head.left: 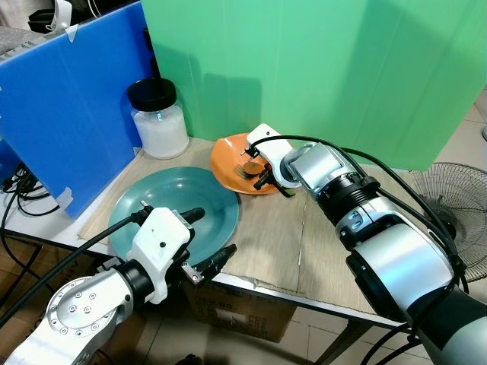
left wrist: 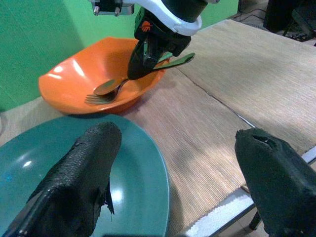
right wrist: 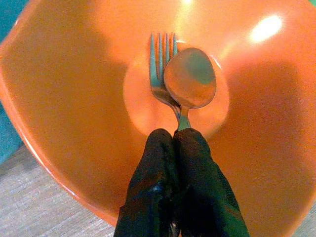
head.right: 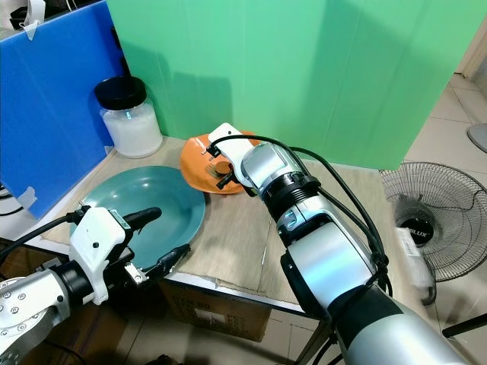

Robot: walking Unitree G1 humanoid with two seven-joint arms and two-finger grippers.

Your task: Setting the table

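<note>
Orange and shallow, the plastic bowl [head.left: 228,156] is holding a metal fork [right wrist: 160,74] and spoon [right wrist: 190,78] pinched together by the right gripper [right wrist: 175,143], so laying them beside the round teal plate [head.left: 175,201] is still remaining, while the left gripper [head.left: 209,239] is waiting spread apart.

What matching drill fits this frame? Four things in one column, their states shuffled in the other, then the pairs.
1. right hand
2. left hand
3. teal plate
4. jar

A. open over the near table edge
B. black lid, white contents
C. shut on spoon and fork over the orange bowl
D. bare, at the front left

Pairs: 1-C, 2-A, 3-D, 4-B
</note>
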